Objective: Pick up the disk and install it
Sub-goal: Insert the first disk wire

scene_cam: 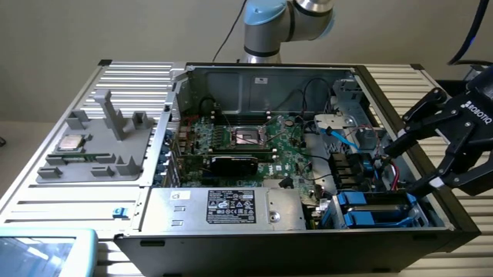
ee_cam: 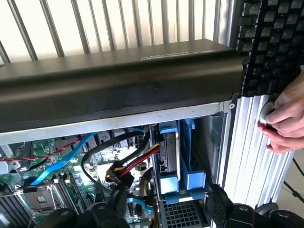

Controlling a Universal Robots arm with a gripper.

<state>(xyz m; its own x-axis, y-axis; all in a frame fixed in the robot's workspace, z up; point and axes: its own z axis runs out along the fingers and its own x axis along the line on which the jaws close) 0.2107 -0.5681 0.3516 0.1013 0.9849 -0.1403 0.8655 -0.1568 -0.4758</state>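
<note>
Black Robotiq two-finger gripper (scene_cam: pixel 400 171) hangs over the open black PC case (scene_cam: pixel 308 245) at its edge on the exterior view's right. Fingers are spread wide with nothing between them. The flat silver-grey hard disk with bright blue plastic rails (scene_cam: pixel 375 210) sits in the drive cage at the case's near corner on the exterior view's right, close under the fingertips. In the wrist view the disk is slotted between its blue rails, with a red/yellow/black cable bundle (ee_cam: pixel 126 168) just beside it. Silver power-supply box with black label (scene_cam: pixel 231 208) runs along the case's near edge, beside the cage. Green motherboard (scene_cam: pixel 254 144) is mid-case. A person's hand (ee_cam: pixel 285 123) rests on the slatted aluminium bench (ee_cam: pixel 247 142) outside the case wall, near a black keyboard (ee_cam: pixel 270 42).
</note>
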